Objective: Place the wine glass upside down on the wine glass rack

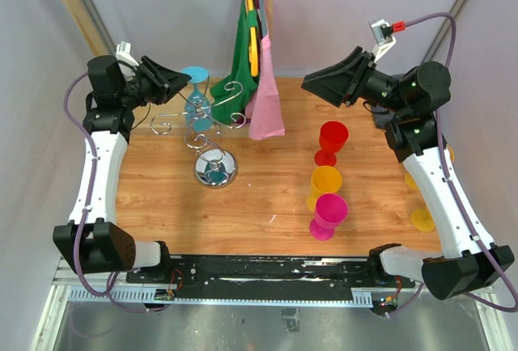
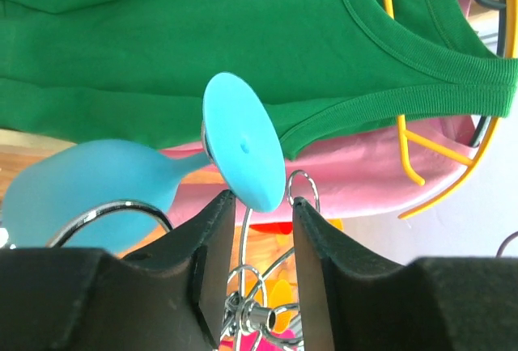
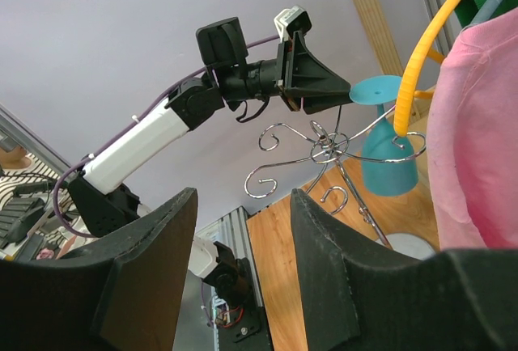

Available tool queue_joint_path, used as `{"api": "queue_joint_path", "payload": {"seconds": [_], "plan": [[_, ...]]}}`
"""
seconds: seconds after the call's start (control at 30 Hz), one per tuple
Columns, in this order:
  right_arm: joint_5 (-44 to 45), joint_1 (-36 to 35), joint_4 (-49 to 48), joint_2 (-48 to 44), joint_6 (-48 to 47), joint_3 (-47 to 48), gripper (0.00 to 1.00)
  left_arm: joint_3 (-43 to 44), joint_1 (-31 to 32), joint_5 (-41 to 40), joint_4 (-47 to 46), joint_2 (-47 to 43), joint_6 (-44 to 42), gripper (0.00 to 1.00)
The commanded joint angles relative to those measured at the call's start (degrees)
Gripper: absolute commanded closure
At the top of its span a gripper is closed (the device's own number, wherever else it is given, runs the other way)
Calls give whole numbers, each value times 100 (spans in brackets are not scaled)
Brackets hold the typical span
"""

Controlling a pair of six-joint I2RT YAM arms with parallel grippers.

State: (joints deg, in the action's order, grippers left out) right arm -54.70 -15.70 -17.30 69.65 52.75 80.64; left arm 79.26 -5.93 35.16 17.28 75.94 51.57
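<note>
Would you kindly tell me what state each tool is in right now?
Left tool: open, jaws apart on either side of the foot of the blue glass, not clamping it.
Right tool: open, holding nothing.

A green fabric top (image 1: 245, 56) and a pink cloth (image 1: 265, 112) hang just behind the curled hooks of the shiny chrome wire wine glass rack (image 1: 215, 170). The left arm's jaws, parted, crowd the foot of the light blue plastic wine glass (image 1: 197, 104) hung there. Bare wooden table (image 1: 267, 181) lies open between the rack's round base and the red plastic goblet (image 1: 333, 136), yellow goblet (image 1: 325, 179) and magenta goblet (image 1: 331, 208) to the right.
</note>
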Motion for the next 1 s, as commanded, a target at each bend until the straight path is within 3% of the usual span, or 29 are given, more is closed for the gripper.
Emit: {"api": "queue_joint_path", "payload": {"seconds": [0.0, 0.27, 0.37, 0.6, 0.83, 0.97], "plan": [[82, 0, -63, -136, -11, -82, 49, 75, -73, -85, 248, -298, -284, 59], [238, -7, 711, -126, -505, 135, 46, 105, -74, -196, 548, -527, -497, 51], [457, -6, 1413, -90, -871, 368, 46, 112, -73, -198, 645, -609, -583, 50], [2110, 21, 4700, 514, -2504, 1781, 46, 286, -75, -270, 785, -944, -906, 48], [4062, 23, 6545, 1272, -3358, 2438, 45, 389, -78, -141, 643, -1129, -1017, 47], [4857, 22, 7119, 1756, -3646, 2481, 45, 421, -75, -23, 512, -1161, -992, 48]]}}
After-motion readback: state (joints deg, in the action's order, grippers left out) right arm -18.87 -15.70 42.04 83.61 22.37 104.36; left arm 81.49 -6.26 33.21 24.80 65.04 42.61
